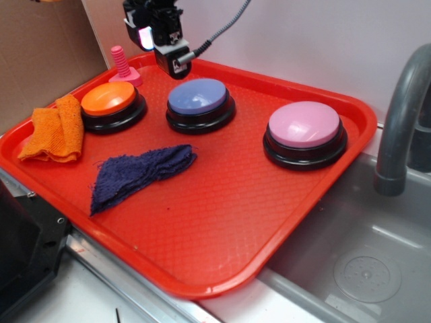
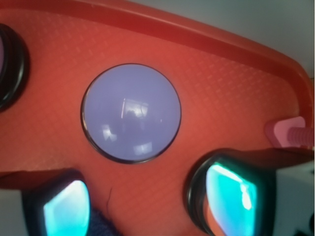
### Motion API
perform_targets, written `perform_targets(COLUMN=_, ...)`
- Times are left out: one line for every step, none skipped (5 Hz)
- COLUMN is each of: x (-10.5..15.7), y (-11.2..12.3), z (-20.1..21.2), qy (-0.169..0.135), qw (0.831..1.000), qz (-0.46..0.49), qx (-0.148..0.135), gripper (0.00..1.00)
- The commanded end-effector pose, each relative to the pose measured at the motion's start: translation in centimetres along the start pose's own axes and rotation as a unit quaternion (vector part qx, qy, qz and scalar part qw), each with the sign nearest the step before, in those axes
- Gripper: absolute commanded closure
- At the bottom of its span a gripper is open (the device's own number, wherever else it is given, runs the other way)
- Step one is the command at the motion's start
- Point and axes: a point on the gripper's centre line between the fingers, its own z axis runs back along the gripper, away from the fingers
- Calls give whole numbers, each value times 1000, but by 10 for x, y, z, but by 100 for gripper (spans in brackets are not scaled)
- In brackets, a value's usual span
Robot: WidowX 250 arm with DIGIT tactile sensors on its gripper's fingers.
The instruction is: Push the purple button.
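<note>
The purple button (image 1: 198, 97) is a glossy periwinkle dome on a black base, at the back middle of the red tray (image 1: 222, 222). My gripper (image 1: 172, 62) hangs in the air above the tray, just in front and left of the button, not touching it. In the wrist view the purple button (image 2: 131, 113) lies ahead of my gripper (image 2: 147, 201). The two glowing teal fingertips (image 2: 66, 209) stand wide apart, open, with tray and an edge of the dark blue cloth between them.
On the tray sit an orange button (image 1: 109, 99) at the left, a larger pink button (image 1: 304, 126) at the right, a pink screw toy (image 1: 122, 66), an orange cloth (image 1: 57, 131) and a dark blue cloth (image 1: 138, 171). A grey sink (image 1: 363, 262) and faucet (image 1: 401, 114) lie to the right.
</note>
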Motion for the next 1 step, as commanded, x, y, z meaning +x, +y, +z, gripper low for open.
perform_targets(x=5, y=5, z=34, qy=-35, qw=999, qz=7, qx=17, gripper=0)
